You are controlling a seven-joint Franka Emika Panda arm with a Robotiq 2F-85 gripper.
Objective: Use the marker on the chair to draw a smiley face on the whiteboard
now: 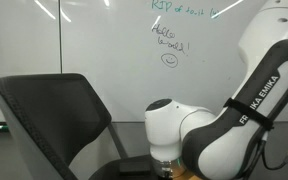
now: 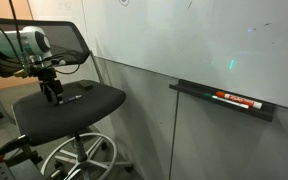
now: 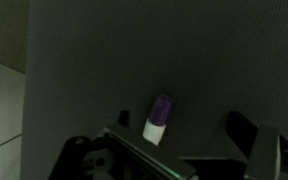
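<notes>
Marker [image 3: 159, 118]: lies flat on the dark fabric seat [image 2: 96, 100] of the chair [image 1: 54, 112].
- The wrist view shows it plainly: purple cap, white barrel.
- Its long axis runs nearly top to bottom in that picture, leaning a little. The purple end points away from the gripper [image 2: 52, 95] and the white end toward it.
- In an exterior view it is small against the seat but shows beside the gripper fingers.

Gripper:
- In an exterior view it hangs low over the seat, fingers down and close to the fabric. Whether it touches cannot be told.
- In the wrist view the two dark fingers [image 3: 240, 128] stand wide apart along the bottom edge. The marker lies between them and touches neither, so the claw is spread and holds nothing.
- In an exterior view the white arm [image 1: 234, 115] fills the right side and the claw is cut off at the bottom edge.

Backrest [image 2: 66, 40]: dark mesh, upright behind the arm.

Whiteboard [image 1: 104, 40]:
- Green handwriting and a small smiley [image 1: 169, 60] show in one exterior view only.
- In an exterior view the board looks glossy and nearly bare. A dark tray [image 2: 199, 90] under it carries a red-and-white pen [image 2: 239, 99], well apart from the chair.
</notes>
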